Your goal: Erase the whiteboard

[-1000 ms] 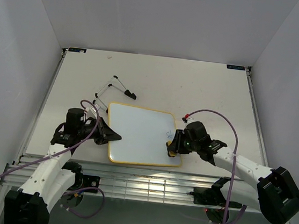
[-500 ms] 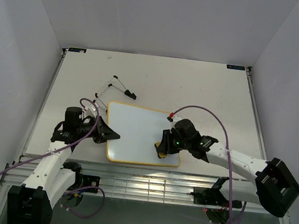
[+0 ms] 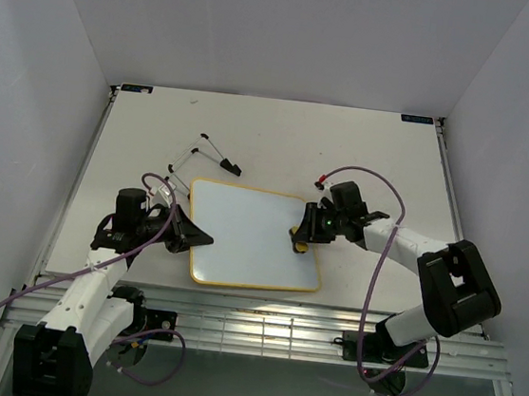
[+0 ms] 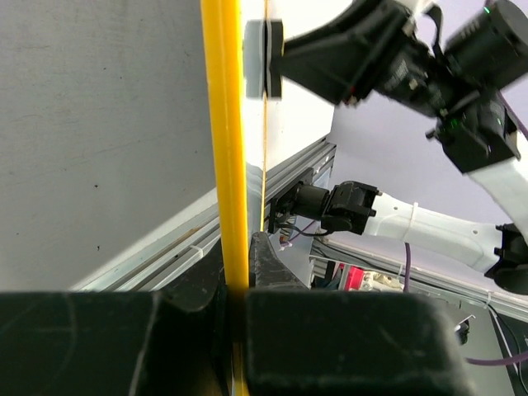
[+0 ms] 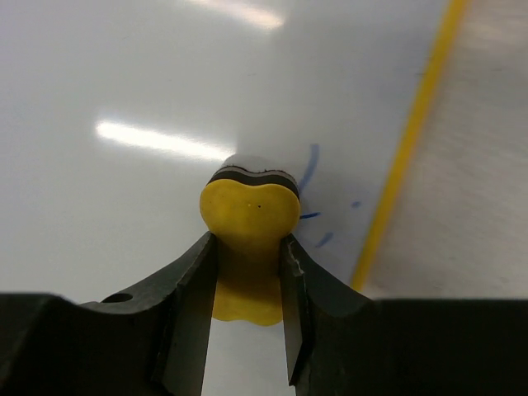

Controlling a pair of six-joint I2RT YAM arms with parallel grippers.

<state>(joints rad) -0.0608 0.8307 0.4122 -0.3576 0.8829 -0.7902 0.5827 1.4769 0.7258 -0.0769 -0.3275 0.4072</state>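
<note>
Bright, even, cool white light from overhead in the top view. Soft, faint shadows on the pale surface (image 3: 384, 154); a pale glint along the near metal rail (image 3: 260, 324). From the right wrist, two blurred white glare streaks on the glossy whiteboard (image 5: 99, 206), crisp focus on the yellow eraser (image 5: 250, 210), softening toward the top. From the left wrist, the left end effector (image 4: 238, 297) nearly black, underexposed and blurred up close; sharper and brighter beyond.

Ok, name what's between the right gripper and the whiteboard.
A yellow eraser, held by the right gripper, pad on the whiteboard; seen in the right wrist view.
</note>
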